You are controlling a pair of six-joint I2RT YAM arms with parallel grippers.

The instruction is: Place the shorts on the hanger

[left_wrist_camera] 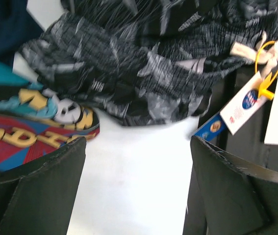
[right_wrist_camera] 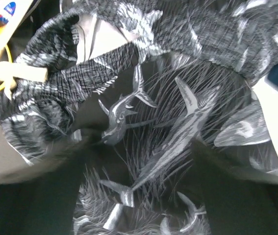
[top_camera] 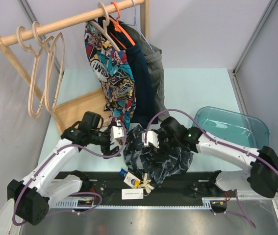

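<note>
Risk of catching only one loose fold when closing on the shorts (top_camera: 156, 156), heaped at the near bench (top_camera: 197, 93) edge, left end effector (top_camera: 115, 133) wide open beside, right end effector (top_camera: 151, 138) wide open over them.

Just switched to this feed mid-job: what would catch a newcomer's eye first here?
The crumpled dark shorts, heaped at the near edge of the table between the left gripper and right gripper, white tags spilling forward. Next, the loud comic-print shorts hanging from the wooden rail at the back, with bare wooden hangers to their left.
</note>
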